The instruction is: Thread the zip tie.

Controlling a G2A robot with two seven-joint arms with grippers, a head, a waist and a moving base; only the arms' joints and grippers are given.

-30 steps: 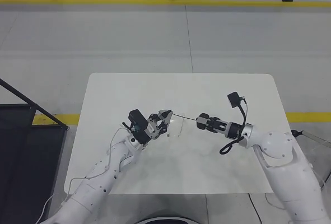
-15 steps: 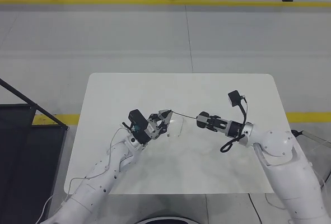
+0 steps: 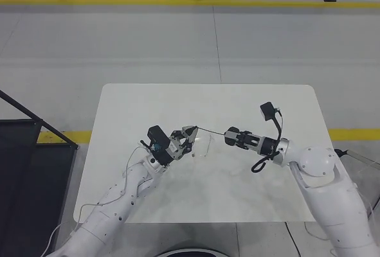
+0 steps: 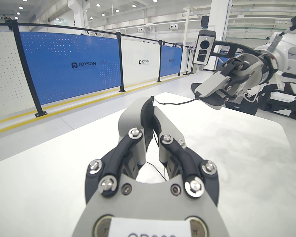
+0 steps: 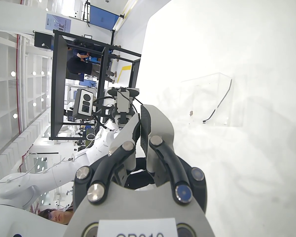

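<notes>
Black, thread-thin plastic, the zip tie (image 4: 174, 104) hung above the middle of the table (image 3: 273, 186), sagging slightly between two grips. Its 9 o'clock end was pinched in the left gripper (image 4: 151, 106), whose pads were pressed together. Its 3 o'clock end was nipped by the closed tips of the right gripper (image 3: 229, 136). It looked nearly weightless, springy yet floppy, and slick, so holds close to each end would likely steer it best. A loose pinch could let it twist. A clear box (image 3: 203, 149) sat at 5 o'clock of the left gripper, with another black tie (image 5: 218, 106) inside.
</notes>
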